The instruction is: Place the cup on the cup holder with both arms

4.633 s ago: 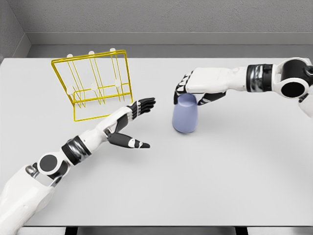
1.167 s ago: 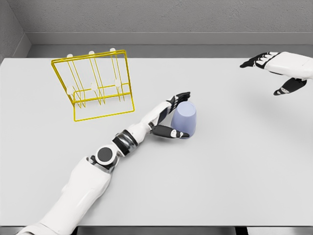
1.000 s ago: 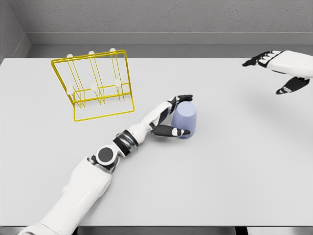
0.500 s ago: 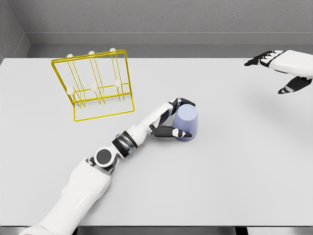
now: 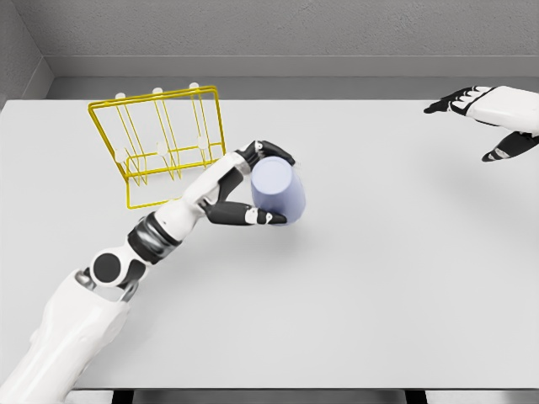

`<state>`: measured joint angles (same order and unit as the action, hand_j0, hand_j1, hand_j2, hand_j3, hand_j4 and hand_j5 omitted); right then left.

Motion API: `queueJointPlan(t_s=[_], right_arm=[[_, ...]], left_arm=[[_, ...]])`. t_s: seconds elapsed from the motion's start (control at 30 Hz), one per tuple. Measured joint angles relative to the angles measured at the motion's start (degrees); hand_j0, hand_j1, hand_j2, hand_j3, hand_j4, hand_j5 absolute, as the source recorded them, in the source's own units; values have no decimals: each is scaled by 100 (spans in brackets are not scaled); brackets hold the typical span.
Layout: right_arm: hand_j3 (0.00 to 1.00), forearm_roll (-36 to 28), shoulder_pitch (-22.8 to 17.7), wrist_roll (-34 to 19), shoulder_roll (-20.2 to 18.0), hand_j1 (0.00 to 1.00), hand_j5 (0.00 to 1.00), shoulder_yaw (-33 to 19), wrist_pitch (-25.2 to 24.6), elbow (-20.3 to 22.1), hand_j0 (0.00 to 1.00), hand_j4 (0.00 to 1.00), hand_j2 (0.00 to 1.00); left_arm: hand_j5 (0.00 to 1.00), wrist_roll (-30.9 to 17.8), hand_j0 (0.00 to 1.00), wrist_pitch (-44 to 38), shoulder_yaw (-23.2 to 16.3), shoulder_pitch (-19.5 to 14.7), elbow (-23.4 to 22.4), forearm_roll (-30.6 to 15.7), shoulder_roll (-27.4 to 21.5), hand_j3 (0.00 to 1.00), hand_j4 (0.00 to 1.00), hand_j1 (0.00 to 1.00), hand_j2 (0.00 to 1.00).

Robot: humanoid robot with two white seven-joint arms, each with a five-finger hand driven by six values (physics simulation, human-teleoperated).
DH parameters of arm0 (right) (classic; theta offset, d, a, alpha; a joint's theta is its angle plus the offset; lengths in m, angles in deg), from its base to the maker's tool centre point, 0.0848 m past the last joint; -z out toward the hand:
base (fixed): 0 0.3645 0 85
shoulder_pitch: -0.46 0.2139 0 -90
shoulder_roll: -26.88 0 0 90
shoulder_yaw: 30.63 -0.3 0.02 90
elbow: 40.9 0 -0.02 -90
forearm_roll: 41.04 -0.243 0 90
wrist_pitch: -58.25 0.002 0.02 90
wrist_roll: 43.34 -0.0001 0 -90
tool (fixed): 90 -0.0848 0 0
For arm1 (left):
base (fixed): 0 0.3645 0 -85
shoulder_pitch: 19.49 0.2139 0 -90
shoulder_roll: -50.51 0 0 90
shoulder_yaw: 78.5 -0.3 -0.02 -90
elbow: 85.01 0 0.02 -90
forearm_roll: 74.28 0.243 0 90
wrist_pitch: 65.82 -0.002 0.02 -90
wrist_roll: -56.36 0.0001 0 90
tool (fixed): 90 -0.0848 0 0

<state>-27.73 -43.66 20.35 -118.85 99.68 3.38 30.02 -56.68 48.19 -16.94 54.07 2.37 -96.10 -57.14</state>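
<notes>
From the head view, the left arm reaches in from the lower corner, elbow low and forearm angled up across the white table (image 5: 379,295) toward the yellow wire cup holder (image 5: 160,151). The left hand (image 5: 244,189) has its fingers (image 5: 271,151) curled over the top of the pale blue cup (image 5: 279,191) and its thumb pressed along the lower side — a firm clasp. The cup is tilted, its closed end leaning toward the holder, and it seems lifted clear of the tabletop, with a soft shadow beneath it. It sits just right of the holder's nearest corner, not touching the wire.

The right hand (image 5: 484,114) hovers far to the right of the holder, near the table's back edge, fingers spread and loose, holding nothing; only the hand and wrist show.

The holder stands upright near the back left of the table — a slanted frame with thin prongs inside, nothing hung on any of them. I count one cup, one holder, two hands.
</notes>
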Motion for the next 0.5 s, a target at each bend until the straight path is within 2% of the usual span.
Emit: queueJointPlan(t_s=[0.07,0.2,0.5], right_arm=[[100,0,0,0,1,100,100,0,0,0,100,100,100],[100,-3,-18,0,4,100,100,0,0,0,100,100,100],[100,-6,-18,0,-1,100,100,0,0,-8,100,100,100]], left_arm=[[41,5,41,-1,145,193,258,-162,-279,41,41,41,41],[41,11,41,-5,373,264,573,-464,-764,41,41,41,41],[41,23,41,-84,733,281,674,-775,-1270,41,41,41,41]])
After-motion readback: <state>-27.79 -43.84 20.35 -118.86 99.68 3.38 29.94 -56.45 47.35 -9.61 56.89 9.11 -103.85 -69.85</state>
